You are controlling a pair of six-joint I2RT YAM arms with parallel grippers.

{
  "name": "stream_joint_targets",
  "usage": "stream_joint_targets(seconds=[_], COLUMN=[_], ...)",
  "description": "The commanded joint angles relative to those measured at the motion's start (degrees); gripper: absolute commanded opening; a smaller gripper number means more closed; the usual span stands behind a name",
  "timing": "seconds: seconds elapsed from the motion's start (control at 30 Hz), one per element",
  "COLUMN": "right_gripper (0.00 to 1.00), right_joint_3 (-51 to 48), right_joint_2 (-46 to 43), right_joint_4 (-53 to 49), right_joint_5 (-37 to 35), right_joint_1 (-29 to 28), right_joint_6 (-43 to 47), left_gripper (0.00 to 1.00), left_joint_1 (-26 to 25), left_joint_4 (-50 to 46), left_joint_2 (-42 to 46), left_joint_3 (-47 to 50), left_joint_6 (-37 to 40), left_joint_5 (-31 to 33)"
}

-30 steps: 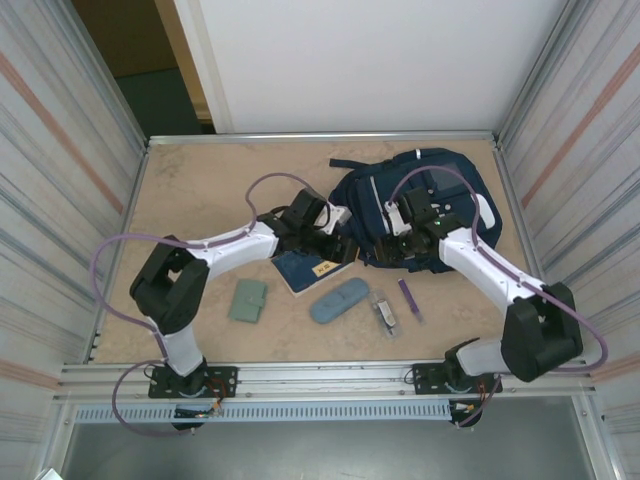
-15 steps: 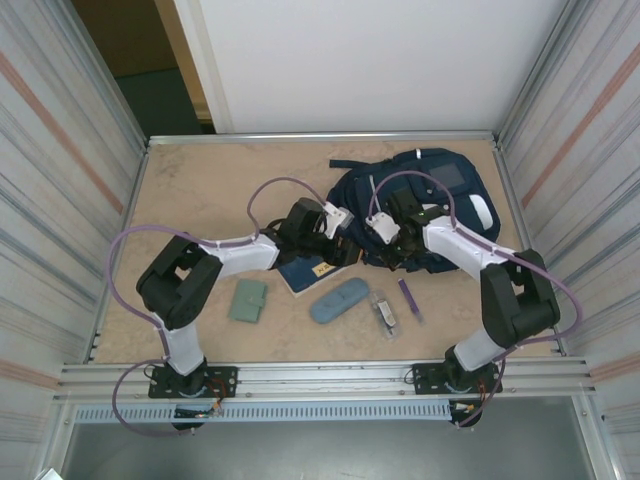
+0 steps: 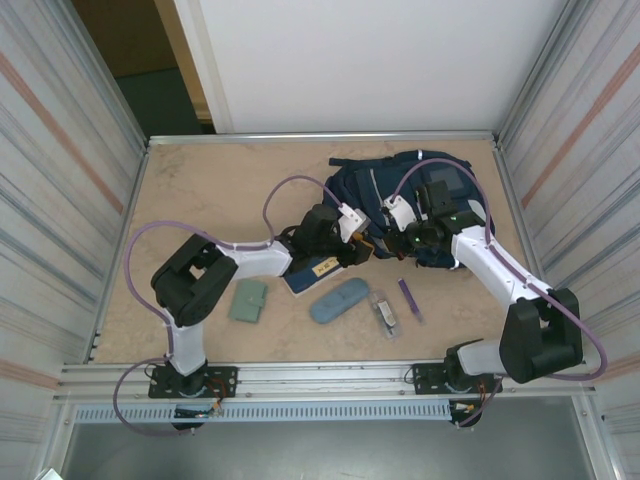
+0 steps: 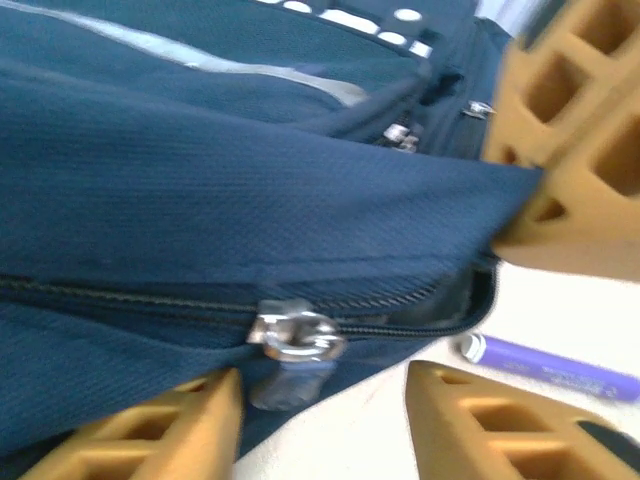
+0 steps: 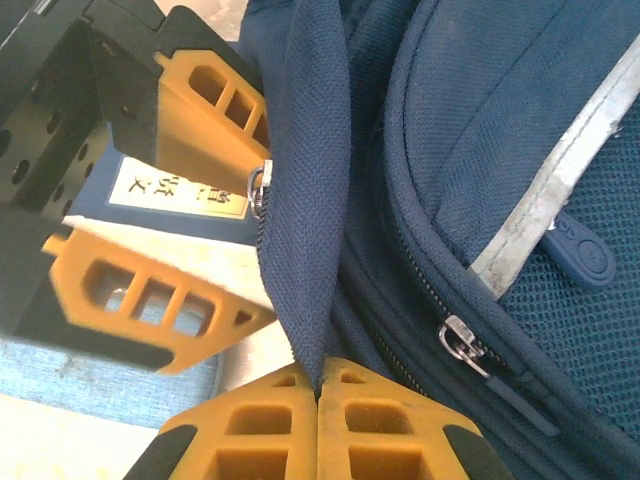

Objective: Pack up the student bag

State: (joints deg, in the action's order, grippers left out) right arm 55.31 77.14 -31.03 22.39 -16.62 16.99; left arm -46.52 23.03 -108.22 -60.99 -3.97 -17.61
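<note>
The student bag [image 3: 425,195], a navy backpack with pale stripes, lies at the back right of the table. My right gripper [image 5: 320,385] is shut on a fold of its navy fabric [image 5: 305,250] beside the zip opening and holds that edge up. My left gripper [image 4: 322,385] stands open at the same edge, its orange fingers [image 4: 150,430] either side of a silver zipper pull [image 4: 295,338], with a gap on the right side. From above, the left gripper [image 3: 352,247] and the right gripper [image 3: 402,240] are close together at the bag's near left corner.
A blue booklet [image 3: 303,273] with a yellow label lies under the left wrist. In front lie a blue-grey oval case [image 3: 339,300], a green wallet [image 3: 247,300], a clear flat item [image 3: 385,312] and a purple pen [image 3: 410,297]. Metal walls enclose the table.
My right gripper has shut on the bag's fabric and pulled the edge up. My left gripper has moved right to the bag's zip and its jaws have narrowed.
</note>
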Motion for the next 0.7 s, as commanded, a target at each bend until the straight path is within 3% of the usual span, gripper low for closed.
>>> stream_joint_targets(seconds=[0.0,0.03,0.07,0.2,0.37,0.5,0.57,0.63,0.67], right_gripper=[0.00,0.00,0.00,0.00,0.00,0.00,0.00,0.00,0.00], right_joint_3=[-0.31,-0.37,-0.33,-0.44,-1.06,-1.12,-1.56,-0.73,-0.45], right_joint_2=[-1.68,-1.73,-1.79,-1.42,-0.73,-0.68,-0.56,-0.20,-0.31], right_joint_4=[1.16,0.94,0.49,-0.96,-0.90,-0.90,-0.36,-1.17,-1.19], right_joint_5=[3.28,1.34,-0.12,-6.44,-13.96,-15.29,-17.40,-14.25,-11.89], right_joint_1=[-0.56,-0.68,-0.65,-0.60,-0.50,-0.94,-1.29,-1.23,-1.23], right_joint_6=[-1.17,-0.90,-0.47,1.53,4.07,5.22,5.36,5.37,5.19], left_gripper=[0.20,0.02,0.00,0.00,0.00,0.00,0.00,0.00,0.11], left_joint_1=[-0.05,0.10,0.11,1.15,7.74,13.50,13.57,12.65,11.36], left_joint_4=[0.71,-0.27,-1.81,-5.50,-10.26,-10.03,-10.39,-10.37,-10.29], left_joint_2=[0.35,0.72,1.15,5.05,10.41,13.39,14.50,14.13,13.78], left_joint_3=[-1.72,-2.05,-2.49,-1.53,0.73,3.25,3.71,3.15,2.84], left_joint_6=[2.30,3.87,4.86,6.79,3.58,1.53,4.79,8.32,8.94], left_joint_5=[6.59,5.16,4.44,4.78,2.71,-2.17,-3.14,-9.78,-10.94])
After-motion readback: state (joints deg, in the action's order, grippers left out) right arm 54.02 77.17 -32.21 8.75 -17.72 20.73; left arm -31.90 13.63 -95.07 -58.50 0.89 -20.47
